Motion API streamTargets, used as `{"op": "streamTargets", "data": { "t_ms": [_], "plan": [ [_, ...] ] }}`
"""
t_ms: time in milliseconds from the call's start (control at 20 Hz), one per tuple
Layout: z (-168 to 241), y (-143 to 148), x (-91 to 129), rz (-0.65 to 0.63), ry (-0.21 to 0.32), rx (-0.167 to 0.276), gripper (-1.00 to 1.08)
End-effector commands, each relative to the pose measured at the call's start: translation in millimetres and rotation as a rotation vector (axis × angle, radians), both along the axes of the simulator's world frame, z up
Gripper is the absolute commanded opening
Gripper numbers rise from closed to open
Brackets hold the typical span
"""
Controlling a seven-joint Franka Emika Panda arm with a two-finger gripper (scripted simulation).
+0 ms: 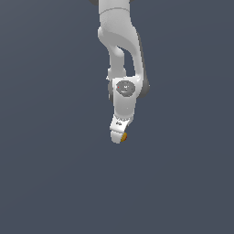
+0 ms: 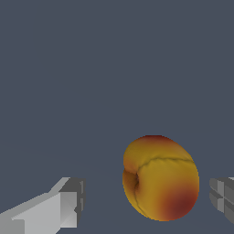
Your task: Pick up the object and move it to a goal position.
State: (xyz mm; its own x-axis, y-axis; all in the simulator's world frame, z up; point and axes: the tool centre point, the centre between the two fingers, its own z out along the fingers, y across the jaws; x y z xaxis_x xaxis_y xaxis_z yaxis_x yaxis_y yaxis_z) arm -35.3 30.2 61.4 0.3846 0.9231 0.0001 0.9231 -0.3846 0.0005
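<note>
Peach [image 2: 161,179] is sitting between the end effector [image 2: 146,201] fingers in the wrist view, yellow-orange with a red patch low on one side and a crease running across it. It's lying off-centre: visible gap to the light grey finger [image 2: 59,208], and a narrower gap to the darker finger [image 2: 222,194] at the frame edge. So the end effector is spread wide, not gripping anything, pads not touching the peach. In the exterior view only an orange sliver of the peach [image 1: 124,135] is showing, right at the tip of the end effector [image 1: 119,135], toward the exterior view's right. White arm [image 1: 121,50] is hanging down from the top edge. Plain dark grey table [image 1: 50,173] all around.
</note>
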Motion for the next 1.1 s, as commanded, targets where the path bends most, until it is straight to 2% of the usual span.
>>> {"op": "streamTargets", "data": {
  "t_ms": [0, 350, 400, 850, 900, 1050],
  "plan": [
    [-12.6, 0.3, -0.7, 0.002, 0.001, 0.000, 1.00],
    [-26.6, 0.0, 0.1, 0.002, 0.001, 0.000, 1.00],
    [-26.6, 0.0, 0.1, 0.002, 0.001, 0.000, -1.00],
    [-26.6, 0.0, 0.1, 0.002, 0.001, 0.000, -1.00],
    [-12.0, -4.9, 12.4, -0.005, -0.033, -0.003, -1.00],
    [-11.5, -8.0, 13.2, -0.005, -0.033, -0.003, -1.00]
  ]
}}
